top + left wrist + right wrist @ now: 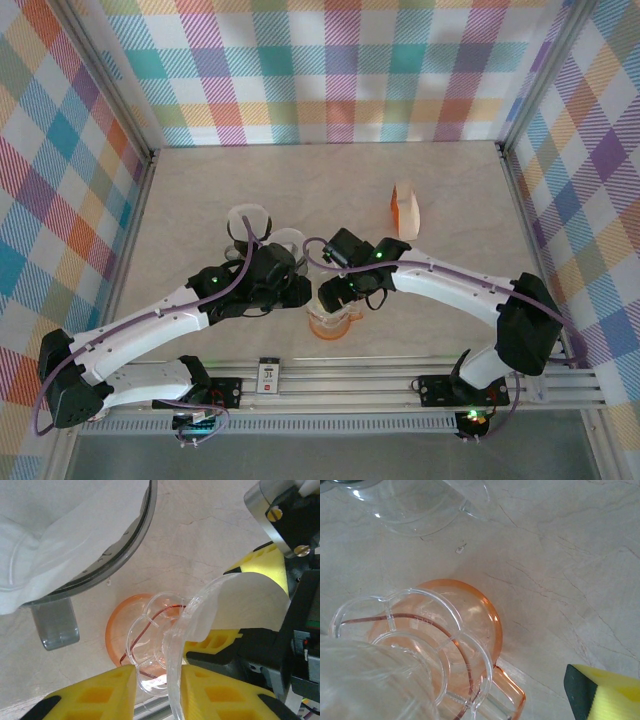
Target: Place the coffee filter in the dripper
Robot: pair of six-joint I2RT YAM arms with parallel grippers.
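Dripper (pixel 171 652) over an orange server (pixel 330 325), filter (pixel 245 600) against its inner wall.
Top view: left gripper (pixel 298 290) and right gripper (pixel 325 293) are met above the server; an orange-and-white pack (pixel 404 210) stands well apart; a rail card's (pixel 268 378) print cannot be read. Left wrist: the dripper's wall stands between the parted left fingers; the filter lies between the widely spread right fingers; a glass cup (pixel 135 545) sits near. Right wrist: embossed server marks are illegible.
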